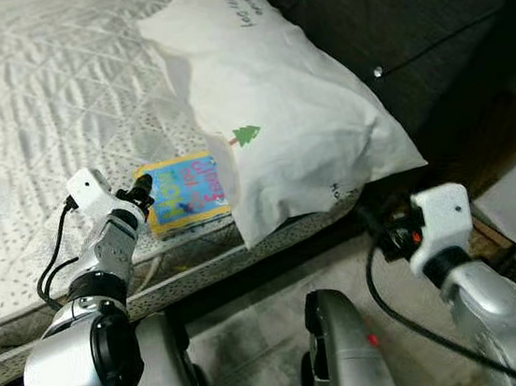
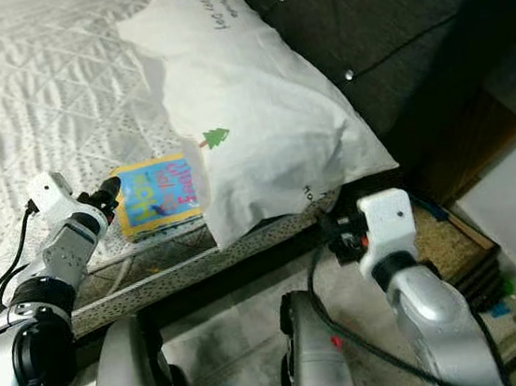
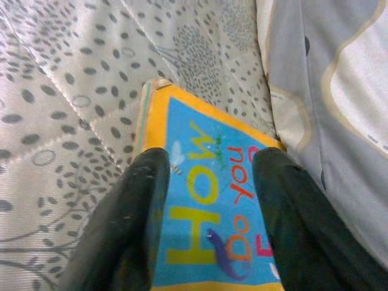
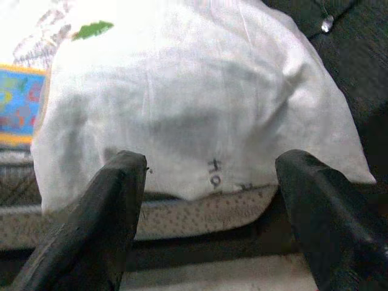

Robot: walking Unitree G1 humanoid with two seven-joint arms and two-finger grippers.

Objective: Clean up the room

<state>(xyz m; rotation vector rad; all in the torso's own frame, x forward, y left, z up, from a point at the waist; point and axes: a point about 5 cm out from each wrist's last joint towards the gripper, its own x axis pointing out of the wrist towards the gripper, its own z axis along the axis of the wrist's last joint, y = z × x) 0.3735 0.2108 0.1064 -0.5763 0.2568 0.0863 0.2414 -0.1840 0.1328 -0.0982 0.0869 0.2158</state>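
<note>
Colourful yellow-bordered blue picture book [image 1: 183,192] flat on grey quilted mattress [image 1: 32,117], partly under white pillow with green tree print [image 1: 278,125], left gripper [image 1: 144,190] at its edge; left wrist view, parted fingers [image 3: 130,224] over cover, unclenched; right wrist view, right gripper [image 4: 209,200] spread wide, empty, facing pillow.

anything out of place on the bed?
Yes. A blue picture book with a yellow border lies on the quilted mattress, one edge tucked under the white pillow. The left gripper is open over the book. The pillow overhangs the mattress edge.
</note>
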